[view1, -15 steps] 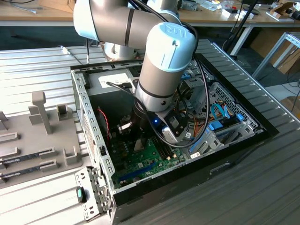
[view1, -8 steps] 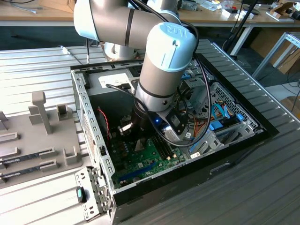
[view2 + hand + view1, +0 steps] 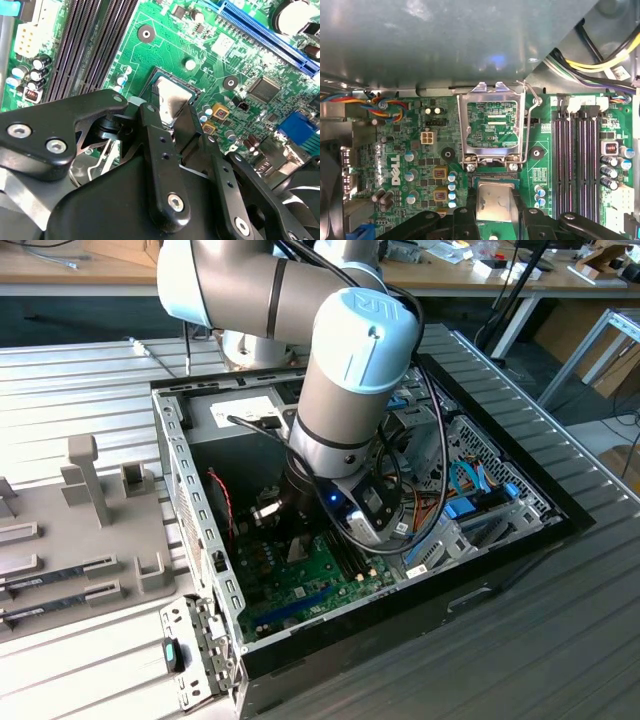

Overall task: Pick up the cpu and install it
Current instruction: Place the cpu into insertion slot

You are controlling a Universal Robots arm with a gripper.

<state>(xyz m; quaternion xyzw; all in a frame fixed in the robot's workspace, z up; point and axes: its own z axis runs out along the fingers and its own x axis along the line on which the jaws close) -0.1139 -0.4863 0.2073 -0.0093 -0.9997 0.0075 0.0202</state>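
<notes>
The cpu [image 3: 494,201] is a small silver-topped square with a thin green rim. It sits between the black fingers [image 3: 465,220] of my gripper [image 3: 495,212], which is shut on its two opposite sides. In the second wrist view the cpu [image 3: 172,100] lies at the dark socket opening [image 3: 165,75] on the green motherboard [image 3: 225,55], level with or just above it. The socket's metal frame lid [image 3: 492,125] stands open beside it, its lever [image 3: 534,107] raised. In the exterior view my arm's wrist [image 3: 345,410] reaches down into the open computer case [image 3: 480,540].
Black memory slots [image 3: 575,160] run alongside the socket and a blue expansion slot [image 3: 265,30] lies across the board. Cable bundles [image 3: 600,60] and the case wall [image 3: 445,45] hang close. A grey fixture plate [image 3: 110,530] holding memory sticks [image 3: 55,575] lies at the exterior view's left.
</notes>
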